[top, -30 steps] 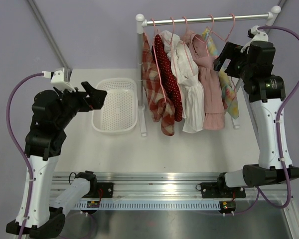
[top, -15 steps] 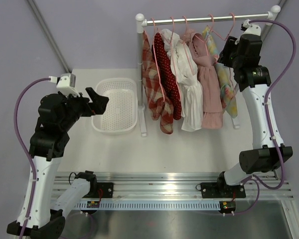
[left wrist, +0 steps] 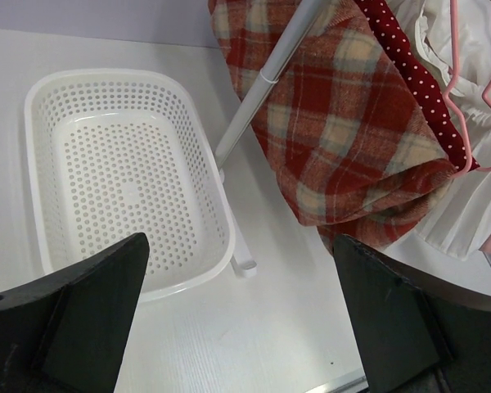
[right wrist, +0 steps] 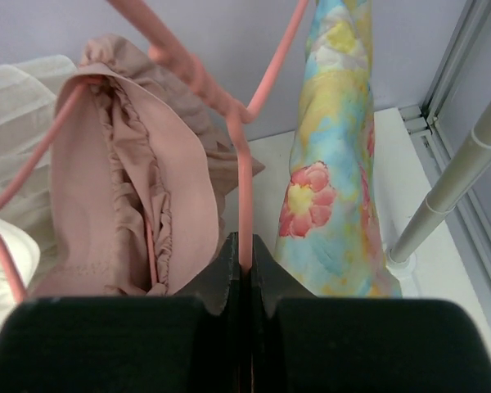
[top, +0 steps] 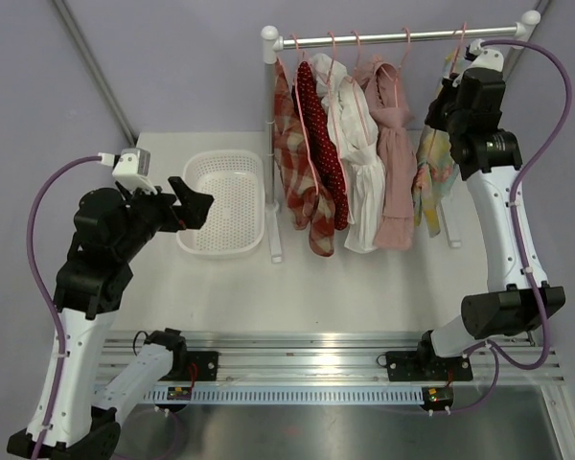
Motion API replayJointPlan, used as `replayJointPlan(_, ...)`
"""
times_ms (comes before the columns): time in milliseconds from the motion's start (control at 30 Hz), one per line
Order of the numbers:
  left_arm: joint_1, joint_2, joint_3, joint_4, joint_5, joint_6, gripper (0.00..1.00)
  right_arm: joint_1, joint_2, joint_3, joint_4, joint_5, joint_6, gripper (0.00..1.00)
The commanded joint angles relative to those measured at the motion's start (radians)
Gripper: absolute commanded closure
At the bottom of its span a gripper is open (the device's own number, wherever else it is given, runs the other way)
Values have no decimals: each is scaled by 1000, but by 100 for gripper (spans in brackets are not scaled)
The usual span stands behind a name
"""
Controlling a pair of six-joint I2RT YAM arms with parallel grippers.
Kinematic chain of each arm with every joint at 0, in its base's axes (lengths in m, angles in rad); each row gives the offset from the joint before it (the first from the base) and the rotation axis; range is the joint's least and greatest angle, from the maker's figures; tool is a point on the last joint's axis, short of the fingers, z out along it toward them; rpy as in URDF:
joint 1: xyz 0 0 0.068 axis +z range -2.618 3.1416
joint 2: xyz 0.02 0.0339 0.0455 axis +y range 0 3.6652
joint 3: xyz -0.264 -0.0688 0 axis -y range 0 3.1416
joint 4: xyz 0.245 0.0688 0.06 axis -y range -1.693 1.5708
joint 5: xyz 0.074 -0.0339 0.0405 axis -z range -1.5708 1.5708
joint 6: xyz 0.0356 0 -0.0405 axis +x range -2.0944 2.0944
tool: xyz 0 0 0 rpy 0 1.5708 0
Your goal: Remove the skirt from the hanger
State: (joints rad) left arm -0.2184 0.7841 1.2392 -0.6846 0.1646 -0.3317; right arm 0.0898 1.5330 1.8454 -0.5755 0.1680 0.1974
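The skirt (top: 431,182) is a pastel floral cloth hanging from a pink wire hanger (top: 457,43) at the right end of the rail (top: 402,36). In the right wrist view the skirt (right wrist: 335,164) drapes just right of the hanger (right wrist: 244,188). My right gripper (right wrist: 245,260) is shut on the hanger's lower wire. From above, the right gripper (top: 448,103) sits high beside the skirt's top. My left gripper (top: 187,203) hovers open over the basket's left edge, nothing between its fingers (left wrist: 90,311).
A white perforated basket (top: 222,201) sits left of the rack. Other garments hang on the rail: red plaid (top: 292,163), red dotted (top: 316,134), white (top: 359,163) and dusty pink (top: 395,153). The rack's right post (right wrist: 442,196) stands close to the skirt.
My right gripper closed onto the hanger wire. The skirt and its hanger slid right along the rail, away from the pink garment. The left arm crept slightly right.
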Motion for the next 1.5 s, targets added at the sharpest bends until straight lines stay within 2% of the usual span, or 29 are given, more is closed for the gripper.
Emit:
replayJointPlan(0,-42,30,77,-15,-60,17,1,1,-80,74,85,4,-6,100)
replayJointPlan(300,-128,49,100,-24,-120,-10,1,1,-70,210,80,-41,-15,100)
replayJointPlan(400,-162,49,108,-30,-94,3,1,1,-86,227,49,-47,-13,100)
replayJointPlan(500,-251,56,126,-26,-74,19,1,1,-141,207,-23,-59,-7,100)
replayJointPlan(533,-284,61,137,-21,-114,17,1,1,-164,186,-36,-61,-4,100)
replayJointPlan(600,-410,86,147,-10,-160,17,1,1,-245,100,-50,-64,7,100)
replayJointPlan(633,-461,104,163,-9,-239,20,1,1,-275,72,-55,-68,7,100)
replayJointPlan(667,-578,144,175,-4,-279,31,1,1,-301,37,-79,-65,8,100)
replayJointPlan(733,-711,200,224,9,-430,46,1,1,-358,23,-139,-65,11,100)
replayJointPlan(767,-831,261,242,19,-476,62,1,1,-388,20,-159,-67,17,100)
replayJointPlan(900,-1028,416,324,124,-533,88,1,1,-444,23,-234,-100,51,100)
replayJointPlan(1033,-1186,533,333,323,-546,118,1,1,-447,110,-375,-82,76,100)
replayJointPlan(1233,-1289,682,371,471,-595,174,1,-1,-484,103,-428,-163,137,100)
replayJointPlan(1467,-1297,793,437,517,-571,201,1,1,-525,55,-435,-274,214,100)
